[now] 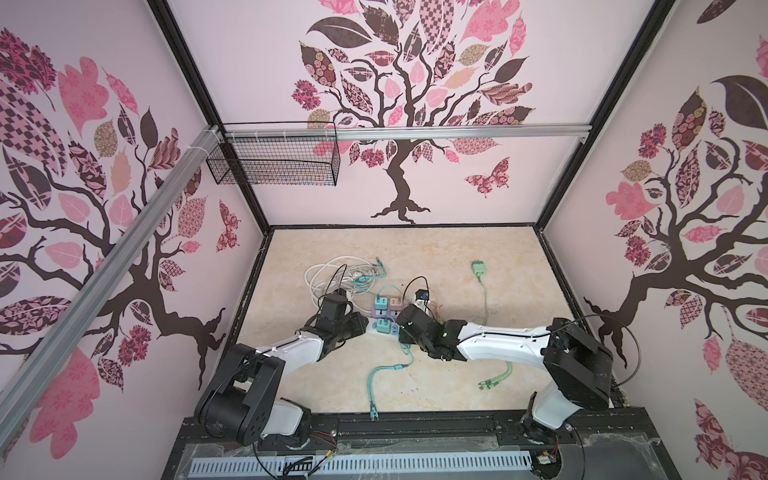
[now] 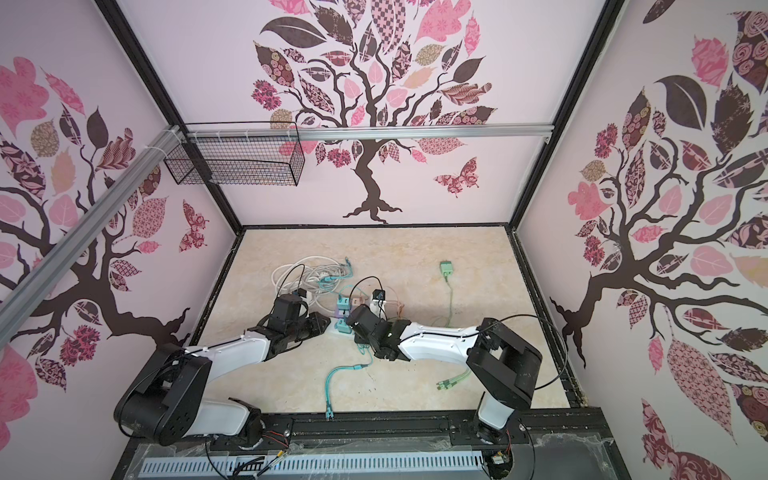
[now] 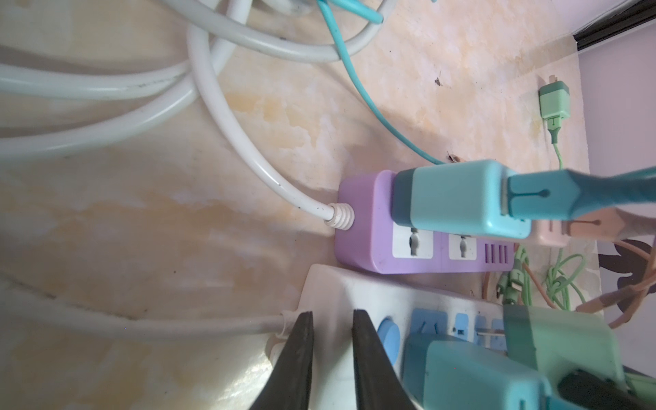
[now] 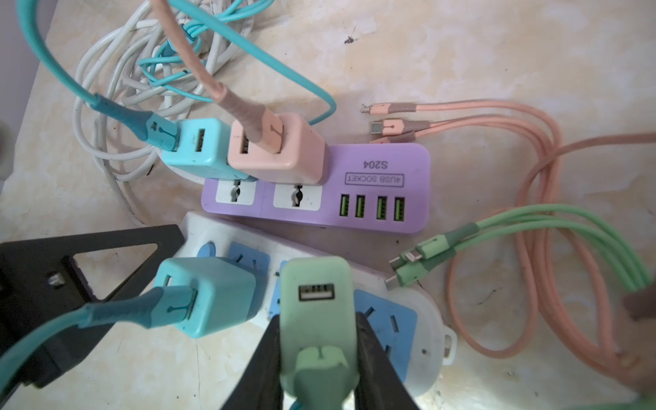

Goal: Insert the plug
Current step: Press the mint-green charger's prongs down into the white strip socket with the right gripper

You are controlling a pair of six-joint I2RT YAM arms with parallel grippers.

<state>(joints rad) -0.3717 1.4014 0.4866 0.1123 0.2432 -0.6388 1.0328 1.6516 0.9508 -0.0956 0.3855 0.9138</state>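
Observation:
My right gripper is shut on a pale green plug, one finger on each side of it. It holds the plug over the blue sockets of the white power strip, beside a teal plug seated in that strip. In the left wrist view a metal prong still shows between the green plug and the strip. My left gripper is shut to a narrow gap. Its tips rest on the strip's cable end, next to the round blue switch. In a top view both grippers meet over the strip.
A purple strip lies right behind, carrying a teal charger and a pink charger. Coiled white cable, orange cables and green cable ends lie around it. Another green plug lies further back.

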